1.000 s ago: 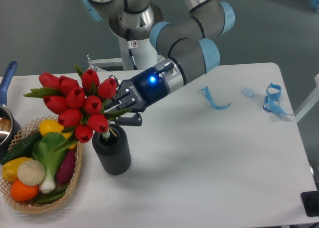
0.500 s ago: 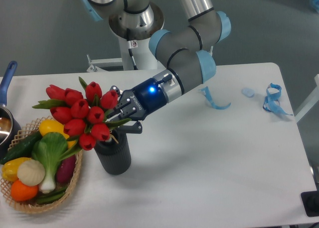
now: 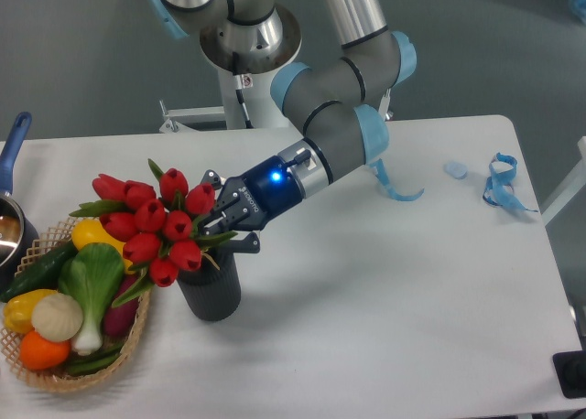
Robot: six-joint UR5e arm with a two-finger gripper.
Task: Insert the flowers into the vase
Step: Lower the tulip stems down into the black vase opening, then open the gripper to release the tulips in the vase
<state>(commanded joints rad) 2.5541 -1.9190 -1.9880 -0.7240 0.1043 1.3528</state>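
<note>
- The hand [image 3: 218, 229] is closed on the stems of the flowers [image 3: 151, 227], just below the heads; the grip point itself is partly hidden by leaves.
- The flowers are held tilted toward the left, with the stem ends at or in the mouth of the vase [image 3: 211, 289]. How deep the stems sit cannot be told.
- The vase stands upright on the white counter [image 3: 385, 291], just beside the wicker basket [image 3: 82, 369].
- The bunch is judged light but top-heavy: the cluster of red buds is wider than the vase mouth and overhangs toward the basket.
- The buds look smooth and glossy, and the leaves long and pointed. Whether they are stiff or soft cannot be determined.
- The stems, gathered below the buds, are judged the right place for a hold; pressure on the buds is to be avoided.
- The vase is a short dark cylinder with a ribbed, matte side. It is judged liable to tip if the stems are pushed in sideways.
- The basket is of woven cane and holds vegetables of rounded, smooth form.
- Blue ribbon scraps [image 3: 499, 183] lie well apart at the right.
</note>
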